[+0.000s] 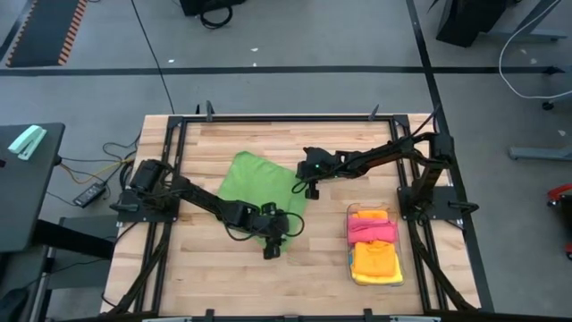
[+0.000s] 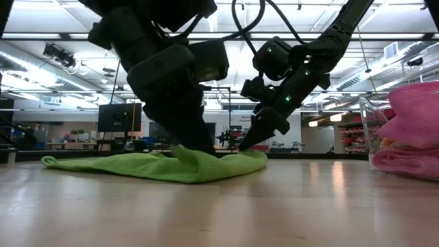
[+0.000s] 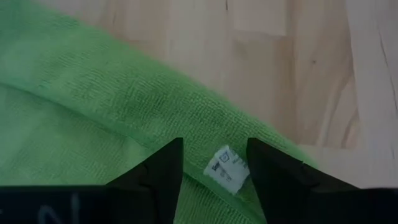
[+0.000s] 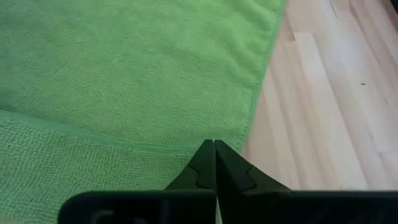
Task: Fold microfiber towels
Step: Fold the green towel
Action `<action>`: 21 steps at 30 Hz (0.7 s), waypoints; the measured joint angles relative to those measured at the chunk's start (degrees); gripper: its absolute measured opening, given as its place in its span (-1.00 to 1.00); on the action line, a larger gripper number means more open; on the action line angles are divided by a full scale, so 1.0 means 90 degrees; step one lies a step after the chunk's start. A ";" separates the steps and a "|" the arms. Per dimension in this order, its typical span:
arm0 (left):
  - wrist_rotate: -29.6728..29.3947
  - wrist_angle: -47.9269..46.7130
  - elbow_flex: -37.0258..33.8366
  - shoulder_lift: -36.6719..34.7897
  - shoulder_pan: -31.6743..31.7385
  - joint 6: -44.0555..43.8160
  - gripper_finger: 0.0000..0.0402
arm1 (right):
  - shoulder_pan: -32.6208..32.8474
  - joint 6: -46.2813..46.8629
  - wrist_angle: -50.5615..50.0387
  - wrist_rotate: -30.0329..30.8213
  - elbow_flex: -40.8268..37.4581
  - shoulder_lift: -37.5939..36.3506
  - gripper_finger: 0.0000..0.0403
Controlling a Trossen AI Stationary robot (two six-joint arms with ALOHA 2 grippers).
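1. Green microfiber towel [image 3: 93, 106] fills our closest view: the left claw [image 3: 214, 168] hangs right over its folded edge, fingers spread, with the towel's small white care tag [image 3: 225, 169] between them and nothing pinched.
2. We see the right claw [image 4: 214, 163] pressed fully together at a hem of the same towel; whether any cloth is caught between the tips, we cannot tell.
3. From above, the green towel lies near the middle of the wooden surface [image 1: 223, 268], one part already doubled over under the left claw, the rest spread flat toward the far side. We judge this fold as begun but not finished.
4. A stack of folded towels, pink [image 1: 371, 229] above orange [image 1: 374, 259] and yellow, sits in the clear plastic bin [image 2: 367, 134] on the right side of the surface, well apart from the green one. These look done.
5. We judge the task far along: the green towel needs squaring, further folds and a place on the stack. No other loose towels show on the wooden surface.
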 joint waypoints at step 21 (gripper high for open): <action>-0.1425 -0.0997 0.0056 -0.0544 -0.0994 0.4273 -0.25 | -0.0002 -0.0167 0.0056 -0.0191 0.0000 0.0000 -1.00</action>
